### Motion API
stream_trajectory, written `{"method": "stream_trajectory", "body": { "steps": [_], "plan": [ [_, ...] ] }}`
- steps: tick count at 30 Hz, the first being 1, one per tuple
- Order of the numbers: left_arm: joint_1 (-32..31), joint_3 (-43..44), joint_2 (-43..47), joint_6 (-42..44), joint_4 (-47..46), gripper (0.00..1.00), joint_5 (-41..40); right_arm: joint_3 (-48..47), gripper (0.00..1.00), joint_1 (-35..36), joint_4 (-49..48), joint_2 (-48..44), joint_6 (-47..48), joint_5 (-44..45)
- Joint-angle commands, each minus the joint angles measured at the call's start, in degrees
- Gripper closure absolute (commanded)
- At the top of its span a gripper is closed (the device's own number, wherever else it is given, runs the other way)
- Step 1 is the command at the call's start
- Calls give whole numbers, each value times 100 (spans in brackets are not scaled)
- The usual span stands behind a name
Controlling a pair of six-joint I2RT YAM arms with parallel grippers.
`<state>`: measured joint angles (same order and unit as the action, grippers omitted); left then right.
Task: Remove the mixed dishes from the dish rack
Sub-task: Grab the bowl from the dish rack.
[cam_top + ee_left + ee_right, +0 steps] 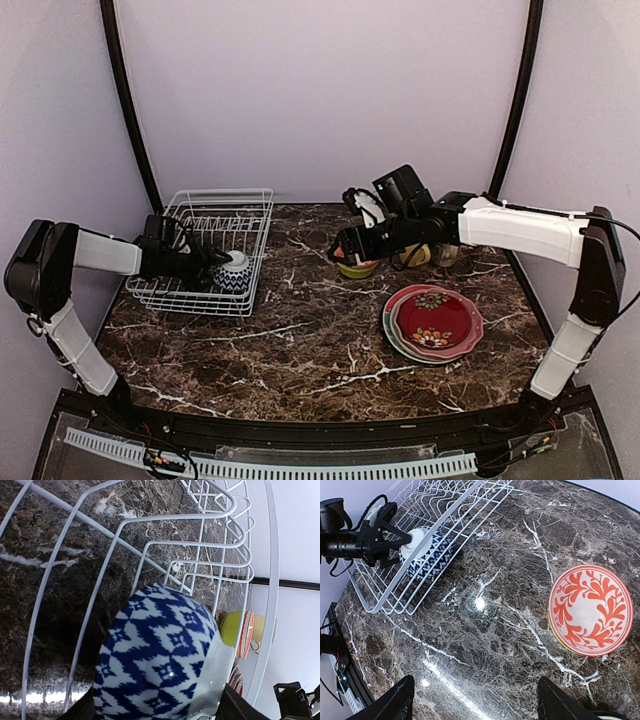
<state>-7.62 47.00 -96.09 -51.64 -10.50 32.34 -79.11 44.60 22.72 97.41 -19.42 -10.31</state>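
The white wire dish rack (205,215) stands at the back left. A small blue-and-white patterned bowl (235,272) lies tilted in its near right corner. My left gripper (218,262) is closed across that bowl's body. The bowl fills the left wrist view (160,660) between the fingers (240,707), and the right wrist view also shows the bowl (427,552). My right gripper (340,250) is open and empty (477,705), just left of the red-and-white bowl (590,610). That bowl sits inside the lime-green bowl (357,270).
Red floral plates (433,322) are stacked on the marble table (300,340) at the right. Mugs (430,255) stand behind the right arm, mostly hidden. A yellow mug (257,630) shows past the rack wires (200,545). Walls close the back and sides.
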Motion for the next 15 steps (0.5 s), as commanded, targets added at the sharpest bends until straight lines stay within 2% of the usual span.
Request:
{"method": "stream_trajectory", "body": {
  "steps": [1,9,11,15],
  "plan": [
    [-3,-3,521,147,167,56,-58,112,19,49,-143,-208,-87,86],
    [41,217,1567,257,182,60,150,291,17,49,-539,-406,-305,-217],
    [37,292,1812,245,-27,60,361,357,15,49,-736,-451,-390,-402],
    [-153,249,2132,-212,-1082,61,829,585,12,49,-1586,-608,-679,-998]
  ]
}}
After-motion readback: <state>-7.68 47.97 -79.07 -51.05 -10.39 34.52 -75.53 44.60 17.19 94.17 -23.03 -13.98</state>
